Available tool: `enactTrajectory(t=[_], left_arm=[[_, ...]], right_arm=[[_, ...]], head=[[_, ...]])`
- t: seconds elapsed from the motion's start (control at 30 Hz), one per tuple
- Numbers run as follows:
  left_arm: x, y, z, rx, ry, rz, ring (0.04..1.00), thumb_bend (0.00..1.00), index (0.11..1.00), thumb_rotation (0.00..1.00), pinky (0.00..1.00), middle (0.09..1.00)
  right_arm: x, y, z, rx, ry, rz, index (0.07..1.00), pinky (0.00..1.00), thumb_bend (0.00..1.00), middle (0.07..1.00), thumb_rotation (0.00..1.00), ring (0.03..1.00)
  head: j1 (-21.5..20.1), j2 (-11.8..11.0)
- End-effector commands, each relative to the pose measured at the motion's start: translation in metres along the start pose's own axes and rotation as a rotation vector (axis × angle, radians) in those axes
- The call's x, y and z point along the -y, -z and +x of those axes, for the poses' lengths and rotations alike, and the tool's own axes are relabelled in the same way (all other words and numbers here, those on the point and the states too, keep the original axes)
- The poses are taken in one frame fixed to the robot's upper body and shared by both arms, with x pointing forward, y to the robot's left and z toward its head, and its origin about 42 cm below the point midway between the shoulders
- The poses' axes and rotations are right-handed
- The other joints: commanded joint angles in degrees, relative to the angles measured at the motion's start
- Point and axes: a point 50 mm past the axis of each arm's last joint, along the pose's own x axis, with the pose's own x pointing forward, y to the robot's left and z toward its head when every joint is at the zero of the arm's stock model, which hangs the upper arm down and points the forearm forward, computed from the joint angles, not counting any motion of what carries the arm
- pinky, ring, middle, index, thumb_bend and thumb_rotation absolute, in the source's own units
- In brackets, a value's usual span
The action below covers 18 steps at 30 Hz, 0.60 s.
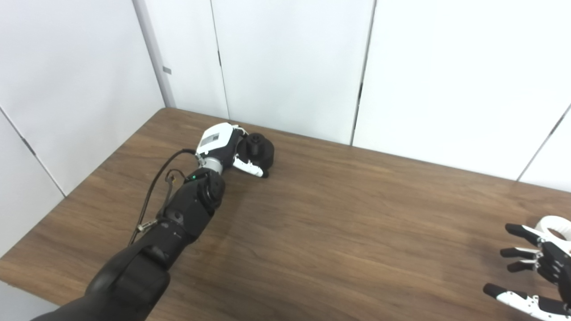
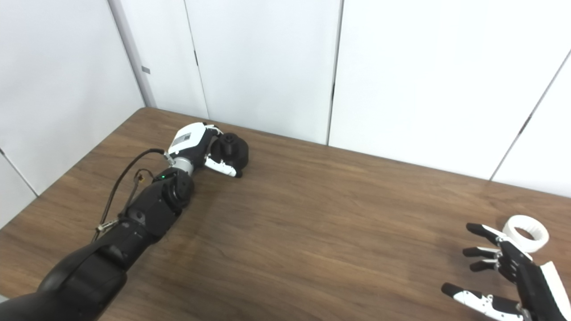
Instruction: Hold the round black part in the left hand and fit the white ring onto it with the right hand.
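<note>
My left robot hand [image 2: 203, 149] is wrapped around the round black plastic part [image 2: 232, 151] at about ten o'clock on the brown wood-grain surface [image 2: 312, 232], fingers curled over its far side and the thumb [image 2: 221, 168] pressed along its near side, so I judge the part is gripped but sitting on the wood and not yet lifted. I reach it with the arm stretched long across the surface, because the part lies far out near the back edge, close to the white wall panels [image 2: 267, 67]. The raised knob on top of the part shows between my fingers, which I take to be the side the ring must meet, so holding it from the flank keeps that face free. My right robot hand [image 2: 499, 272] is down at about four o'clock, fingers spread wide and holding nothing, palm turned towards the middle of the surface. The white plastic ring [image 2: 526, 232] lies flat just beyond its fingertips, to their right, apart from them as far as I can tell. The two pieces are well apart, so each hand starts at its own piece; the ring must be grasped next, and being low and smooth it may slide away from a careless pinch.
</note>
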Motion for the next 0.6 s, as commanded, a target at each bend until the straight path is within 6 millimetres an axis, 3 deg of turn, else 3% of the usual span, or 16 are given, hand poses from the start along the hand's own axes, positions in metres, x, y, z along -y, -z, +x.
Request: enactTrajectory(t=[0.0, 0.43, 0.57], left_arm=[[-0.026, -0.005, 0.009, 0.039, -0.069, 0.008, 0.976, 0.53, 0.483, 0.07, 1.0, 0.898], [-0.015, -0.009, -0.003, 0.163, 0.026, -0.058, 0.964, 0.52, 0.484, 0.07, 0.94, 0.894], [-0.01, -0.012, -0.008, 0.246, 0.097, -0.104, 0.987, 0.52, 0.485, 0.07, 0.99, 0.909]], right_arm=[[0.009, -0.012, 0.008, 0.073, 0.016, -0.015, 0.773, 0.54, 0.69, 0.825, 0.06, 0.656], [0.009, -0.015, 0.009, 0.068, 0.021, -0.016, 0.774, 0.54, 0.69, 0.818, 0.04, 0.654], [0.008, -0.014, 0.01, 0.074, 0.022, -0.014, 0.769, 0.54, 0.69, 0.817, 0.06, 0.651]], head=[[0.0, 0.0], [-0.2, 0.2], [-0.2, 0.3]])
